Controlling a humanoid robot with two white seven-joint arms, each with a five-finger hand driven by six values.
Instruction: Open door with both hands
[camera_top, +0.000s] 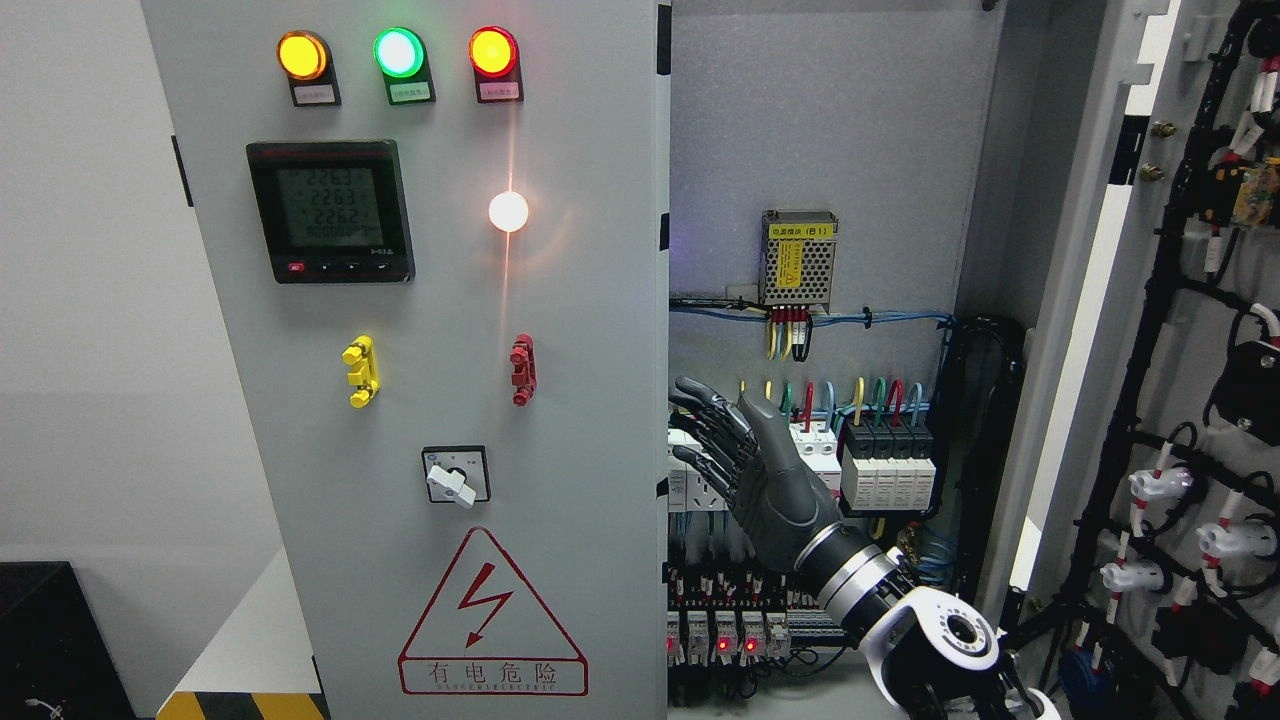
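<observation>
The grey left door of the electrical cabinet stands shut, carrying lamps, a meter and a warning triangle. The right door is swung wide open at the far right, showing its cabled inner face. My right hand, dark grey, comes up from the lower right in front of the opened cabinet. Its fingers are spread and relaxed, holding nothing, tips close to the left door's free edge. The left arm is not in view.
Inside the cabinet are a power supply, a row of breakers with coloured wires, and terminal blocks with red LEDs. The left door carries a rotary switch plus yellow and red handles. A black box sits lower left.
</observation>
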